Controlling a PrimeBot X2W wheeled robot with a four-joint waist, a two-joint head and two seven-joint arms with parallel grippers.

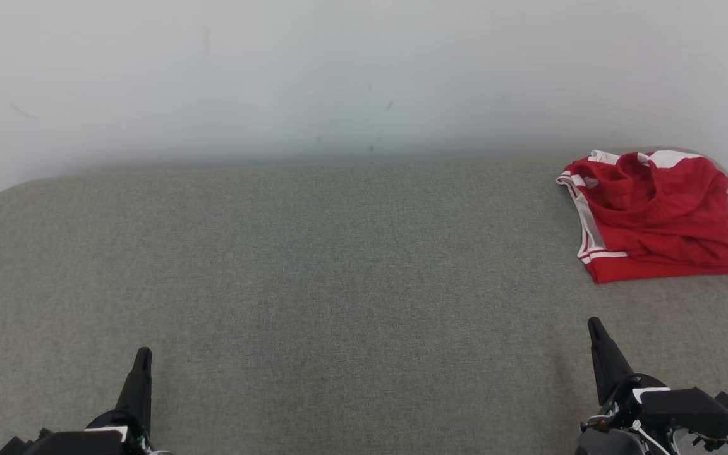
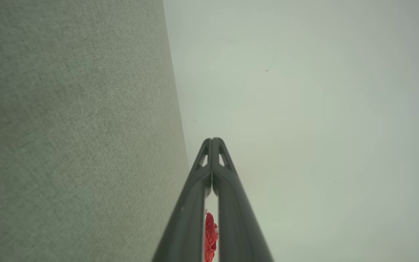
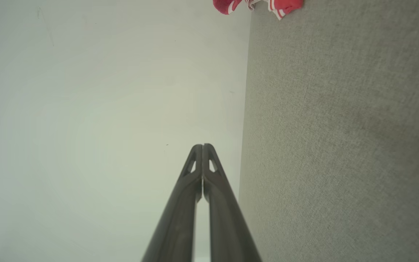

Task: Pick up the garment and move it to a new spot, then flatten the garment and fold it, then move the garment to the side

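Observation:
The garment (image 1: 655, 215), a red jersey with white trim, lies folded at the far right corner of the grey fabric surface (image 1: 339, 265). A strip of the garment (image 2: 210, 236) shows between the left fingers in the left wrist view, and its edge (image 3: 258, 5) sits at the top of the right wrist view. My left gripper (image 1: 143, 354) rests at the lower left, shut and holding nothing, far from the garment. At the lower right my right gripper (image 1: 593, 323) is shut too, a short way in front of the garment, not touching it.
A pale wall (image 1: 364, 76) rises right behind the surface. The surface's far corners are rounded, and the garment lies close to its right edge.

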